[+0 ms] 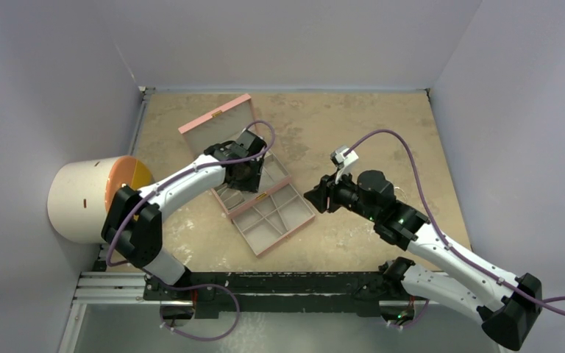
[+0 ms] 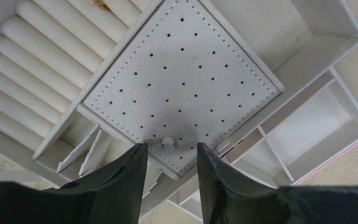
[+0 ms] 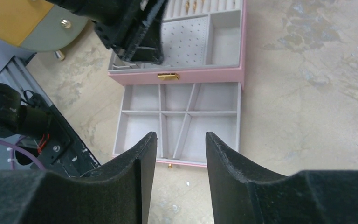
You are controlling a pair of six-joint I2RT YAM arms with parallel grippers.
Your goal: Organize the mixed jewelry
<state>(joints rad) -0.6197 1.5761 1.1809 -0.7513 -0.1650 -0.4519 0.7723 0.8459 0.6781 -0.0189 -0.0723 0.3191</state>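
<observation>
The pink compartmented box (image 1: 227, 208) lies open at the table's middle, lid (image 1: 215, 121) tipped back and drawer (image 1: 288, 229) pulled out toward the front. Small gold jewelry pieces (image 2: 98, 3) sit among the white ring rolls (image 2: 42, 60); the right wrist view shows gold pieces (image 3: 189, 5) there too. My left gripper (image 2: 170, 148) hovers open over the perforated white panel (image 2: 182, 79), its tips either side of a small earring set in it, nothing between them. My right gripper (image 3: 181, 140) is open and empty in the air just right of the drawer.
A white cylinder with an orange and grey top (image 1: 88, 198) lies against the left wall. The drawer's divided compartments (image 3: 177, 100) show no jewelry. A gold clasp (image 3: 168, 75) sits on the box front. Grey walls close in the table; a black rail (image 1: 265, 283) runs along the near edge.
</observation>
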